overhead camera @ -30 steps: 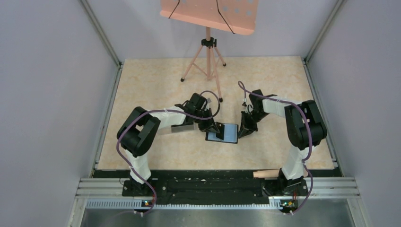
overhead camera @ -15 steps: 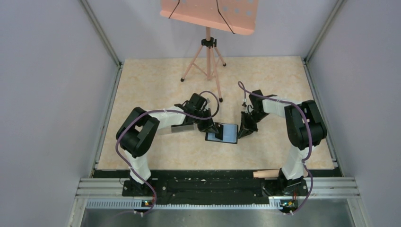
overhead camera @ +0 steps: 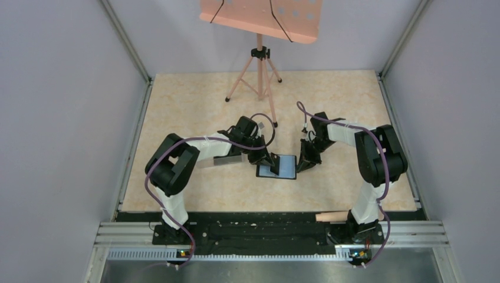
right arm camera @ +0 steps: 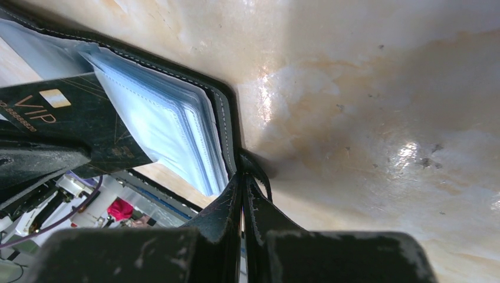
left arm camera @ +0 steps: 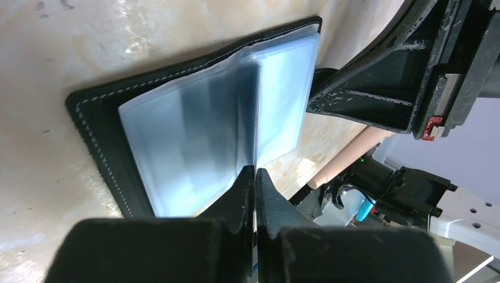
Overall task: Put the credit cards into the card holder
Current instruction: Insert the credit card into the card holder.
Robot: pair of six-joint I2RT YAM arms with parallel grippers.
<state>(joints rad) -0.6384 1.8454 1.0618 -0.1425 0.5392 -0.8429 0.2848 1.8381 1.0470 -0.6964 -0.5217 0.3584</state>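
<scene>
1. card holder (overhead camera: 282, 167): lies open and flat on the beige table (overhead camera: 194, 100), about mid-table between the two arms. its bluish sleeves (left arm camera: 194, 130) face up inside a black stitched cover.
2. left gripper (left arm camera: 255, 177): fingers pressed tight on a credit card (right arm camera: 62, 118), which its own wrist camera sees only edge-on. the tips stand over the left side of the card holder.
3. credit card: black, marked "vip", with a small gold patch. it is held tilted, with its leading edge against the sleeves. whether it has entered a pocket cannot be told.
4. right gripper (right arm camera: 242, 184): clenched on the right edge of the card holder at the snap tab (right arm camera: 257, 168), tips down at the table.
5. surroundings: a pink tripod stand (overhead camera: 257, 65) at the far side of the table, and a wooden dowel (overhead camera: 333, 216) beside the right arm's base.
</scene>
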